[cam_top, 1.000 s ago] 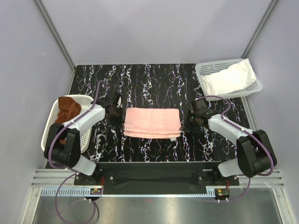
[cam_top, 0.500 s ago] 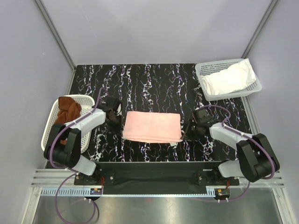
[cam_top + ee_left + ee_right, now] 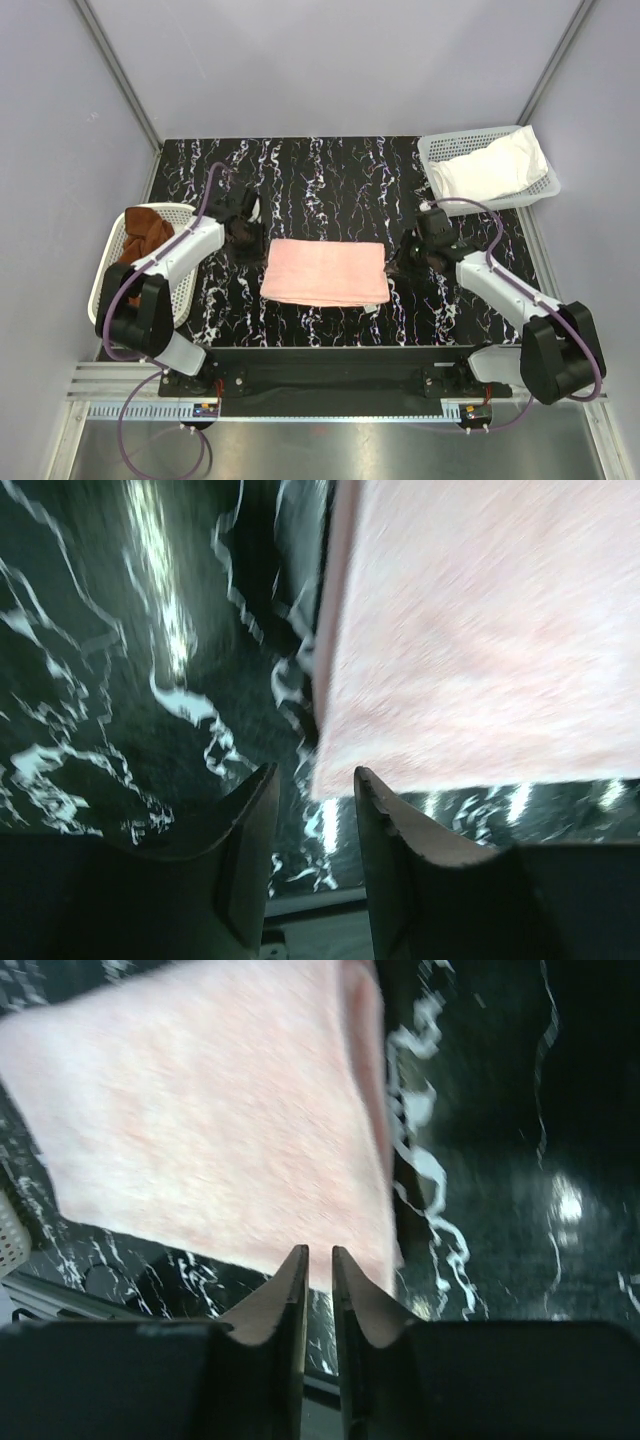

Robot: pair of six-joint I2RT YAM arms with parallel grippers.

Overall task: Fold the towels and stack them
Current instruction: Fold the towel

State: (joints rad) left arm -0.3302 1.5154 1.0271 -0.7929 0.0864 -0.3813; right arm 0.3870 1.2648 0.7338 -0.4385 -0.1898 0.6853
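One folded pink towel lay flat on the table; my left gripper stood part open, empty, by its left edge; my right gripper barely parted, empty, by its right edge

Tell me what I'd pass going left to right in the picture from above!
Brown towel → left claw → pink towel → right claw → white towel.

Both wrist views are smeared. The pink towel runs off the top and right edges in the left one, and off the top in the right one. From above, the left arm covers part of the brown towel in its basket.
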